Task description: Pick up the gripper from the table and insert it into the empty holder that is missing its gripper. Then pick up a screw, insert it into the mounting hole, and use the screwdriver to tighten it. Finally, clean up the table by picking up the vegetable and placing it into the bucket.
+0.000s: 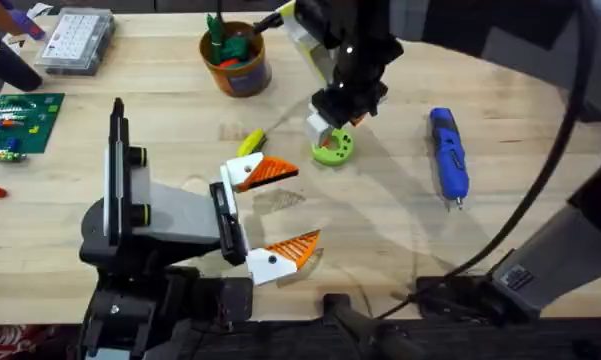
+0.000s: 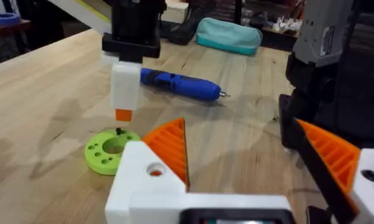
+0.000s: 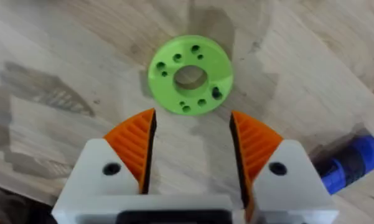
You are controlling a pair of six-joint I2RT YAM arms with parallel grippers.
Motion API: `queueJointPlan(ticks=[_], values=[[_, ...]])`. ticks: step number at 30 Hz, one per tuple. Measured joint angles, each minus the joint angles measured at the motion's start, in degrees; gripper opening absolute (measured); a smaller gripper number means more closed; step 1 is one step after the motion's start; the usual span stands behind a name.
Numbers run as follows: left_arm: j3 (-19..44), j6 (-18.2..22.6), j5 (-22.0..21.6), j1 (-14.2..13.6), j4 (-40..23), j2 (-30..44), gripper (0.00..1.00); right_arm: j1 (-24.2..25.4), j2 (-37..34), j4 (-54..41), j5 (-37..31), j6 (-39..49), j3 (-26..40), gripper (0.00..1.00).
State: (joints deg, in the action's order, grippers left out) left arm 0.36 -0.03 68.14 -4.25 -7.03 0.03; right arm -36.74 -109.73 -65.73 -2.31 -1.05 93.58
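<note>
The lime-green holder (image 1: 332, 149) (image 2: 109, 150) (image 3: 190, 74) lies flat mid-table, and wood shows through its central hole. A small dark screw (image 3: 216, 93) (image 2: 118, 130) stands in one of its outer holes. My right gripper (image 1: 330, 130) (image 2: 123, 116) (image 3: 191, 121) hangs open just above it with nothing between its orange pads. The loose gripper piece is out of view. To the right lies the blue screwdriver (image 1: 448, 155) (image 2: 180, 84). The yellow vegetable (image 1: 250, 140) rests left of the holder, near the orange bucket (image 1: 237, 62). My left gripper (image 1: 305, 205) (image 2: 238, 124) is open and empty.
Green and red toy pieces stand in the bucket. A clear parts box (image 1: 75, 40) and a green circuit board (image 1: 18, 122) occupy the far left. A teal pouch (image 2: 229, 35) lies beyond the screwdriver. Bare wood stretches along the table's right half.
</note>
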Motion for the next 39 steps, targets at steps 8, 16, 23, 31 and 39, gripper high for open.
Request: queueJointPlan(ticks=[8, 16, 23, 31, 39], values=[[0.0, 0.0, 0.0, 0.0, 0.0, 0.0, 0.993, 5.3, 0.1, -1.7, 0.0, -5.3, 0.0, 0.680], [0.0, 0.0, 0.0, 0.0, 0.0, 0.0, 0.993, 4.4, 0.5, -0.9, 0.0, -7.9, -1.5, 0.680], [0.0, 0.0, 0.0, 0.0, 0.0, 0.0, 0.993, 4.4, 6.0, 4.9, 0.2, -9.3, -9.8, 0.680], [0.0, 0.0, 0.0, 0.0, 0.0, 0.0, 0.993, 4.4, 6.8, 7.7, 0.2, -9.5, -10.6, 0.680], [0.0, 0.0, 0.0, 0.0, 0.0, 0.0, 0.993, 3.9, 4.5, 8.7, 0.3, -9.0, -10.6, 0.680]])
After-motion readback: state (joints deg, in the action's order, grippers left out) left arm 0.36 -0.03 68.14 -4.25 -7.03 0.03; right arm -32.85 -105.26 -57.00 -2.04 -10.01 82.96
